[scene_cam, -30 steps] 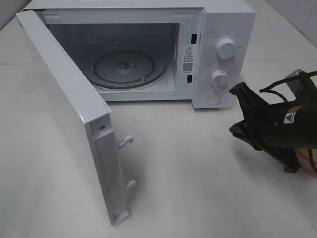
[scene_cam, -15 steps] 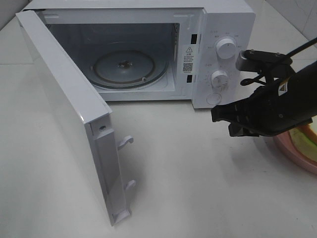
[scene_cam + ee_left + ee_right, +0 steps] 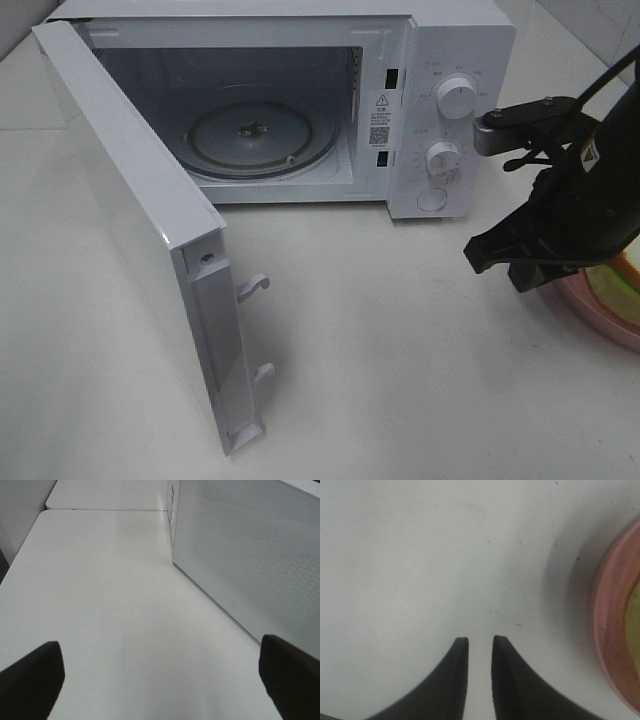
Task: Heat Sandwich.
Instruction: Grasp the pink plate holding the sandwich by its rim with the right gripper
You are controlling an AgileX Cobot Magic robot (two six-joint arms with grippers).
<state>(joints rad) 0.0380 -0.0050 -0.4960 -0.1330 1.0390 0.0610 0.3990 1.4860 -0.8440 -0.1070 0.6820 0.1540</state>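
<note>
Only a pale green and tan sliver of the sandwich (image 3: 624, 277) shows at the far right, on a round pink plate (image 3: 598, 312); my right arm covers most of it. The right gripper (image 3: 488, 262) hangs just left of the plate, over bare table. In the right wrist view its fingertips (image 3: 480, 641) stand a narrow gap apart with nothing between them, and the plate rim (image 3: 612, 630) lies beside them. My left gripper (image 3: 160, 675) is wide open over the table, beside the microwave's perforated door.
The white microwave (image 3: 455, 40) stands at the back with its door (image 3: 140, 230) swung fully open toward the front left. Its glass turntable (image 3: 250, 135) is bare. Two dials (image 3: 457, 98) sit on its right panel, close to my right arm.
My right arm rose from the lower right, swung left, then drew back right toward the plate, uncovering its rim. Its jaws parted slightly. The left gripper has not moved.
</note>
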